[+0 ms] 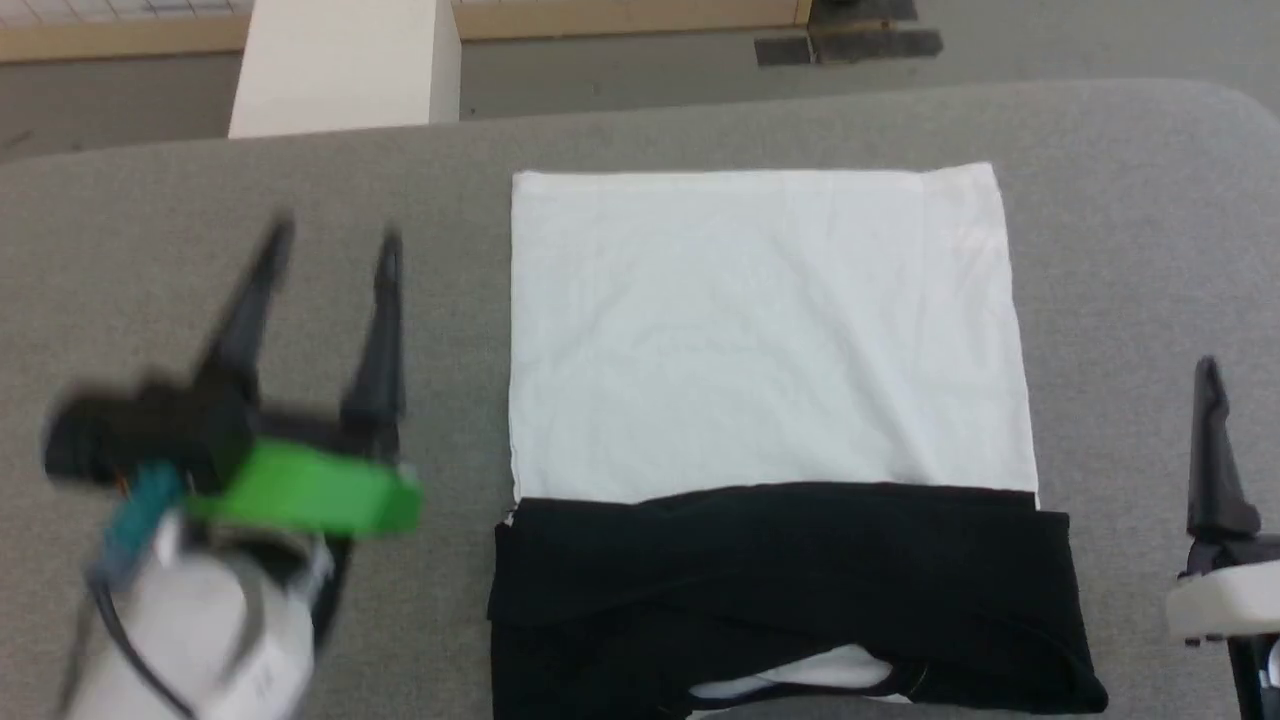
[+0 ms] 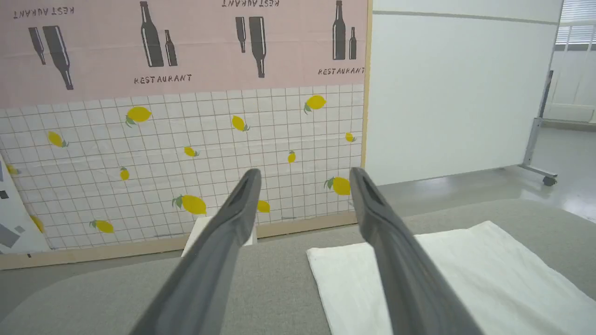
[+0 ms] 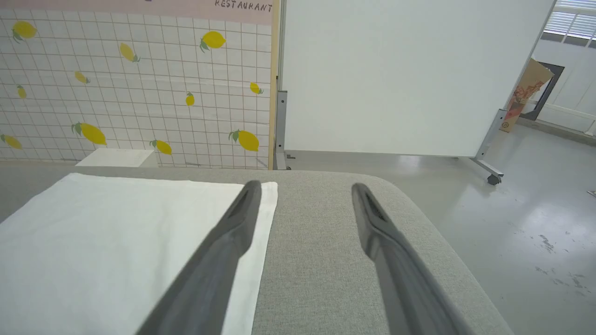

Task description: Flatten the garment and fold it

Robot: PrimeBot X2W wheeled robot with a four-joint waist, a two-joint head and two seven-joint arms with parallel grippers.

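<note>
A garment [image 1: 770, 330] lies flat on a grey fabric-covered table [image 1: 700, 130], slightly right of centre. Its white body forms a smooth, nearly square panel with straight edges, and its far edge runs level across the table. Black sleeves [image 1: 790, 580] are folded across the near end, making a wide dark band with soft creases. A small sliver of white fabric shows within the band near its near edge.

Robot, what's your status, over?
Left gripper open, right gripper open, both empty. Shirt flat on grey table, black sleeves folded across near end. Nothing blocking.
</note>
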